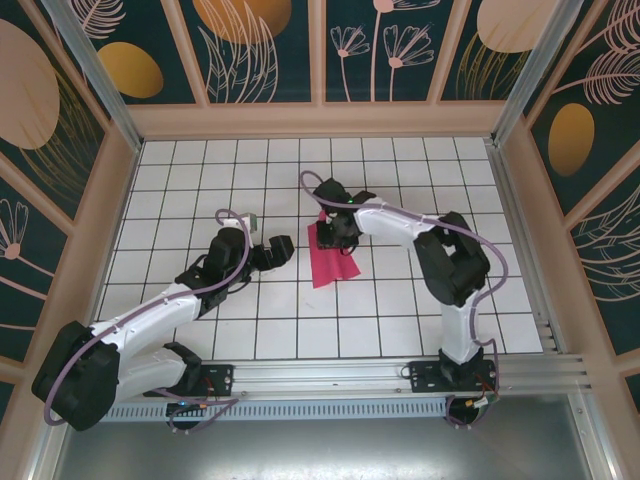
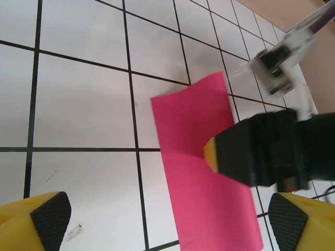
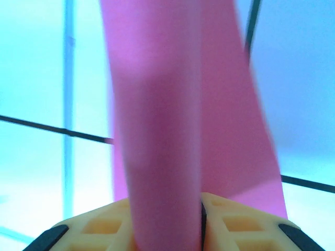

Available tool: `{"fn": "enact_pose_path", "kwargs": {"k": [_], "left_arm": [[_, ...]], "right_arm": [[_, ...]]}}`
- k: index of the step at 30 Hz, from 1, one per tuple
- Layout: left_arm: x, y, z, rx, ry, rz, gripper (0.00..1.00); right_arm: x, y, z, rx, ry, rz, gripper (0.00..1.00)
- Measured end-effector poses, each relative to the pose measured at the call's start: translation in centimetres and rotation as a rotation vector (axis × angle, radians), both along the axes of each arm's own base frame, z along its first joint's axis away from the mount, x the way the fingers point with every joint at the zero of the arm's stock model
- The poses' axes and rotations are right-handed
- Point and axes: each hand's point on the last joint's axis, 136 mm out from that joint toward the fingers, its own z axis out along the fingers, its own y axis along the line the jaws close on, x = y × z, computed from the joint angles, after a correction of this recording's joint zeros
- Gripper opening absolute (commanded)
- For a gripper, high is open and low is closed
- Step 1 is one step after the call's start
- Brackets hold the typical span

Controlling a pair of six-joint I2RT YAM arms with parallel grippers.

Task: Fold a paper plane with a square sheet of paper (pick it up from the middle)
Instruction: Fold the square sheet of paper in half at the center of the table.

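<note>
The square sheet of paper (image 1: 334, 264) is magenta-pink and lies near the middle of the white grid table (image 1: 400, 300), its middle raised into a ridge. My right gripper (image 1: 335, 230) comes down on it from the far side. In the right wrist view its yellow fingers (image 3: 241, 226) stand close together, and the paper (image 3: 172, 104) rises as a pinched fold between them at the right gripper (image 3: 172, 232). My left gripper (image 1: 283, 248) stands open to the left of the sheet. From the left wrist, the paper (image 2: 199, 178) lies ahead of the wide-apart pads (image 2: 49, 219), under the right gripper (image 2: 246, 154).
Wooden walls with painted panels (image 1: 320, 40) close the table in at the back and on both sides. A metal rail (image 1: 330, 375) carrying the arm bases runs along the near edge. White tiles spread out on every side of the sheet.
</note>
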Motion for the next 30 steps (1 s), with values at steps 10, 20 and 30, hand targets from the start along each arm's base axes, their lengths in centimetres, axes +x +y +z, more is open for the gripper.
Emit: {"fn": "enact_pose_path", "kwargs": {"k": [10, 20, 30], "left_arm": [[0.2, -0.1, 0.5, -0.009, -0.007, 0.002, 0.99], [0.5, -0.4, 0.5, -0.012, 0.000, 0.000, 0.99], [0.6, -0.7, 0.1, -0.014, 0.018, -0.005, 0.99]], "right_arm": [[2.2, 0.6, 9.4, 0.616, -0.006, -0.111, 0.34], [1.3, -0.4, 4.3, 0.586, 0.100, -0.156, 0.39], [1.1, -3.1, 0.4, 0.441, 0.117, -0.210, 0.63]]}}
